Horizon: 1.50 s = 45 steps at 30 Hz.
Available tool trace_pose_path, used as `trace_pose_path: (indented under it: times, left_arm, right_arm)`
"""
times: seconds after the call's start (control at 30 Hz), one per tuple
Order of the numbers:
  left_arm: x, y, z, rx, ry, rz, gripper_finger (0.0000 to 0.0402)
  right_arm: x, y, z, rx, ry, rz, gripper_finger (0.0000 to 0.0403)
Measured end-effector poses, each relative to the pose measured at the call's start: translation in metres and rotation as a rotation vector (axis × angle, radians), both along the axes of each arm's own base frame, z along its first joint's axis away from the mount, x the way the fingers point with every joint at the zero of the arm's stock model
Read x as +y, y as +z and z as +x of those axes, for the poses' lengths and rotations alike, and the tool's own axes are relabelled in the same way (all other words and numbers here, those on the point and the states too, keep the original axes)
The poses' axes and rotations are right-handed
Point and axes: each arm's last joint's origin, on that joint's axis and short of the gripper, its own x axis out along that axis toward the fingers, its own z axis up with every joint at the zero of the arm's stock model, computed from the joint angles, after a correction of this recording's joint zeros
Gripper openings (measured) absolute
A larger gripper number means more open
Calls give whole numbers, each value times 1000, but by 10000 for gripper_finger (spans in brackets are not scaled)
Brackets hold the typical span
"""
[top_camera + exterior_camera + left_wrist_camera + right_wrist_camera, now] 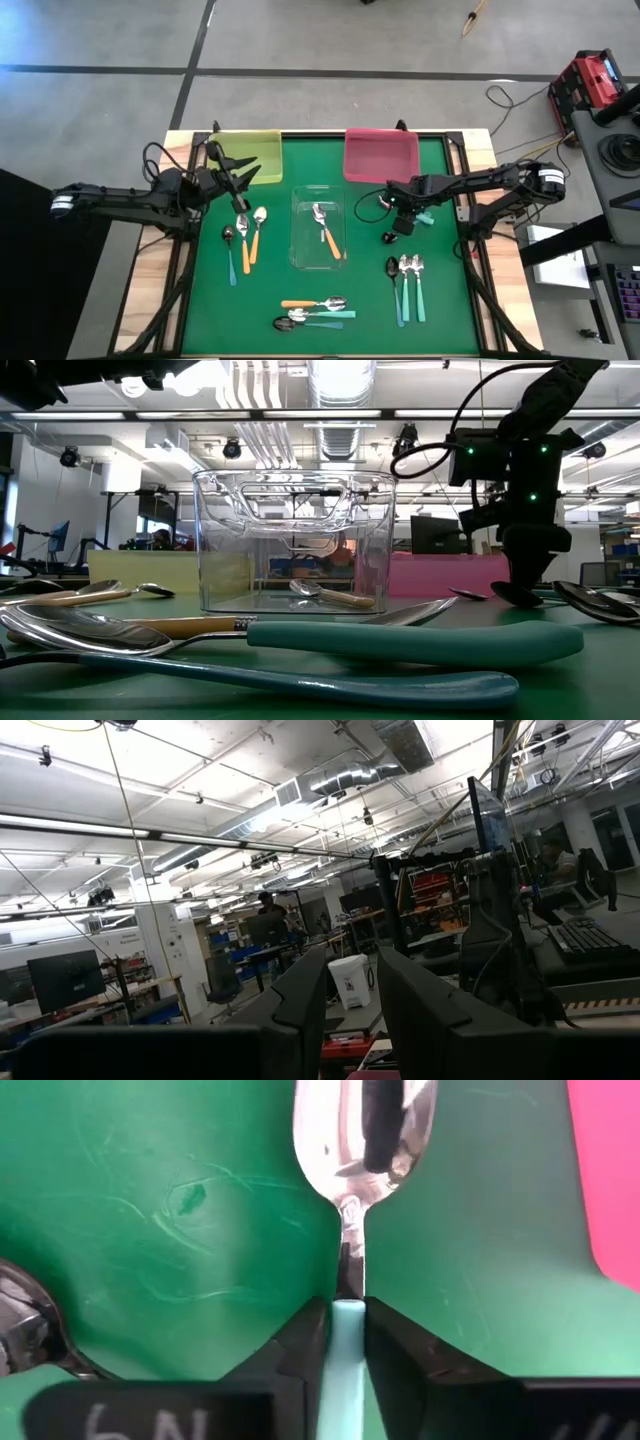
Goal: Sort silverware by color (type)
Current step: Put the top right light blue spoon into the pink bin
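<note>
The silverware is small spoons with orange or teal handles, lying flat in groups on the green mat (270,300). My right gripper (347,1330) stands right of centre (404,218), pointing down and shut on a teal-handled spoon (360,1140) with a shiny bowl. A dark spoon bowl (388,237) lies beside it. An orange-handled spoon (326,228) lies in the clear tray (300,250). My left gripper (352,1010) is raised at the mat's left (243,172), open and touching nothing. My right gripper pinches the spoon's teal handle (347,1318) between its two fingers, at the end where the handle meets the metal neck. The fingers come from above, pointing down, one on each side of the handle. The spoon lies flat on the mat.
A yellow tray (247,155) and a pink tray (381,153) stand at the mat's far edge. Spoon groups lie at the left (247,242), right (406,285) and near side (315,312). Bare mat shows between them.
</note>
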Motion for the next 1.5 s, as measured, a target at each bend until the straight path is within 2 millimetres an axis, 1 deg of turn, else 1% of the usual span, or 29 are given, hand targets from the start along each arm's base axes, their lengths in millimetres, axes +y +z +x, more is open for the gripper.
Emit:
trace_pose_path:
  times: [0.1, 0.27, 0.33, 0.43, 0.63, 0.83, 1.03, 1.13, 1.23, 1.37, 1.5]
  left_arm:
    - [0, 0, 0, 0, 0, 0, 77]
    - [0, 0, 0, 0, 0, 0, 77]
    - [0, 0, 0, 0, 0, 0, 77]
    - [0, 0, 0, 0, 0, 0, 77]
    - [0, 0, 0, -1, 0, 0, 77]
    - [0, 0, 0, -3, 0, 0, 77]
    - [0, 0, 0, -3, 0, 0, 77]
    - [0, 0, 0, -3, 0, 0, 77]
    - [0, 0, 0, -2, 0, 0, 77]
    - [0, 0, 0, -2, 0, 0, 77]
    - [0, 0, -1, -4, 0, 0, 77]
  right_arm:
    - [0, 0, 0, 1, 8, 8, 32]
    - [0, 0, 0, -1, 8, 12, 32]
    - [0, 3, 2, -5, 8, 11, 32]
    - [-1, 10, 5, -13, 9, 13, 32]
    - [-1, 32, 14, -49, 23, 57, 32]
    - [3, 53, 26, -92, 56, 79, 32]
    - [7, 82, 45, -178, 90, 42, 33]
    - [5, 96, 56, -205, 88, -17, 33]
    - [3, 109, 69, -231, 88, -41, 33]
    - [-1, 119, 90, -219, 135, -54, 33]
    - [-5, 122, 111, -129, 185, -66, 33]
